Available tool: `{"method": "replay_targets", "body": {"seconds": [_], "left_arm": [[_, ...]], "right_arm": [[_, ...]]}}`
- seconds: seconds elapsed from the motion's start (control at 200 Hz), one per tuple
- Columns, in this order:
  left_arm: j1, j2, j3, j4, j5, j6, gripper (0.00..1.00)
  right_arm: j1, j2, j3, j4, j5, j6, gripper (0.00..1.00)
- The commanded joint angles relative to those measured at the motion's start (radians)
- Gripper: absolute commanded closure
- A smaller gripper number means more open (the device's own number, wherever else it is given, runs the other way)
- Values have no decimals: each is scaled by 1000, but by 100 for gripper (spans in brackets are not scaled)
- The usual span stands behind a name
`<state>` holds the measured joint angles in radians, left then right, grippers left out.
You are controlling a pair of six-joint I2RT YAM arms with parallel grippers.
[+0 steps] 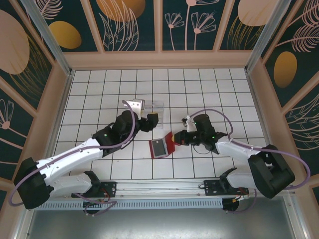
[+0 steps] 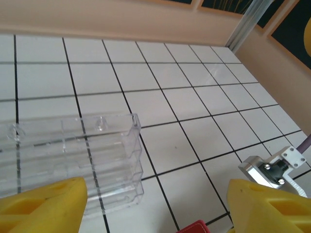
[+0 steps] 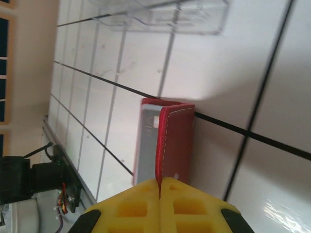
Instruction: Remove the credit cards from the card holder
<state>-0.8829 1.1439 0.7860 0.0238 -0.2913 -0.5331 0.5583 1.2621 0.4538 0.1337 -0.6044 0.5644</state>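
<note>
Here, your right pincer (image 3: 159,182) is pressed together on the red flap of the card holder (image 3: 177,141).
The card holder lies open on the white tiled worktop (image 1: 99,89) between the two arms, grey inside up, its raised flap held at that pincer's fingertips. Your left pincer (image 2: 155,206) hangs spread wide just behind it, close to the clear tray (image 2: 73,150).

The card holder (image 3: 176,141) looks like red leather or imitation leather, smooth with a soft sheen and pale stitching along its edge; its inside is grey and matt. The compartment tray (image 2: 73,145) is clear hard plastic, glossy. The counter (image 2: 194,97) is of white tiles, smooth and shiny, with dark joints. The fingers (image 3: 131,208) of the right hand (image 3: 159,184) are matt yellow plastic. A small bracket (image 2: 272,170) is bright bare metal.
</note>
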Motion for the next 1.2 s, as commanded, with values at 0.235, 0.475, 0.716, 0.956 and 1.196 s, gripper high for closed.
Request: {"method": "replay_targets", "body": {"seconds": [0.235,0.475,0.716,0.956,1.196], "left_arm": [[82,91,-28,-71,88,-186,22],[222,151,64,-180,44,-114,14],[391,219,121,-191,70,-74,7],[500,391,181,-117,306,-50,6],[528,509,230,-15,533,-24,8]], "right_arm": [[-65,-83,9,-323,262,-29,46],[-98,-209,132,-427,448,-48,31],[-133,-239,182,-419,427,-61,31],[-133,-267,200,-432,391,-61,31],[-134,-302,195,-448,371,-51,31]]}}
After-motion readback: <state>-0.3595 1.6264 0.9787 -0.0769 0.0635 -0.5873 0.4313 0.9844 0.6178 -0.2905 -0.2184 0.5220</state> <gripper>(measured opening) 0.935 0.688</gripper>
